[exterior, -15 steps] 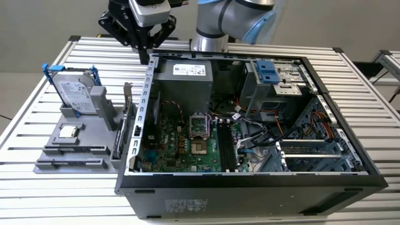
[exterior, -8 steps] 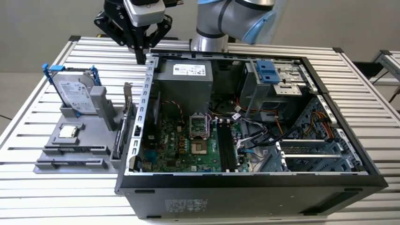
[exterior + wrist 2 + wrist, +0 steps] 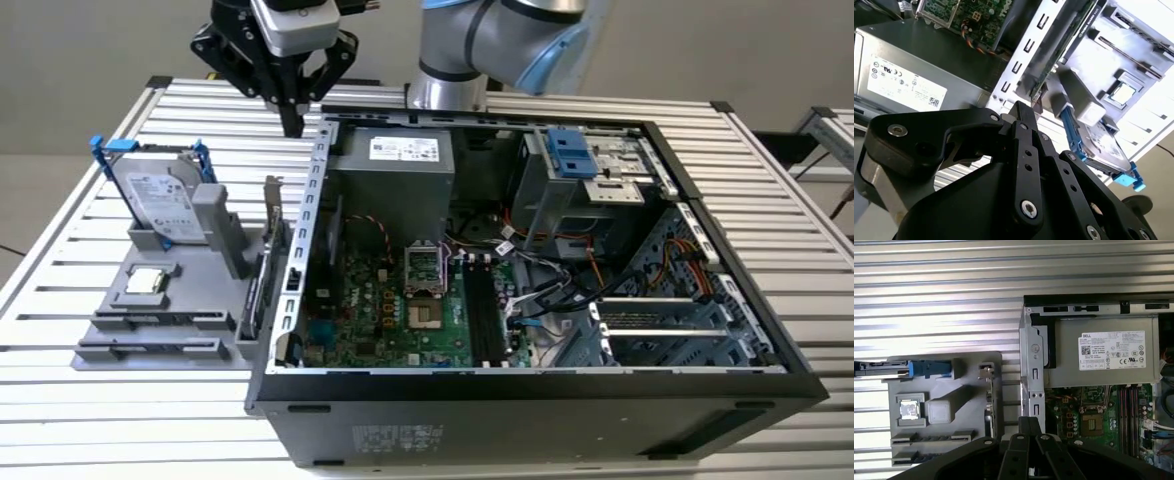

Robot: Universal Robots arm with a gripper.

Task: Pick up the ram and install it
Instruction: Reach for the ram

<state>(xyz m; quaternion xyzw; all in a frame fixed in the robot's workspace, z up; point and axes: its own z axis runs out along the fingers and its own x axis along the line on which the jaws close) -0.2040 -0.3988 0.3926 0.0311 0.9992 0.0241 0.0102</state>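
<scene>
My gripper [image 3: 291, 126] hangs above the table's far side, just outside the open computer case [image 3: 534, 385], near its rear corner. Its fingers are pressed together with nothing between them, as both wrist views show [image 3: 1022, 108] [image 3: 1030, 422]. A thin bluish strip that looks like the ram [image 3: 906, 458] lies in the end slot of the grey parts holder [image 3: 200, 290], well away from the gripper. The motherboard's long black slots [image 3: 483, 315] sit inside the case beside the processor socket [image 3: 422, 270].
The holder also carries a silver hard drive with blue brackets [image 3: 158, 200], a small square processor chip [image 3: 146, 282] and a green card standing on edge [image 3: 274, 250] by the case wall. The power supply [image 3: 394, 165] and loose cables [image 3: 561, 290] crowd the case.
</scene>
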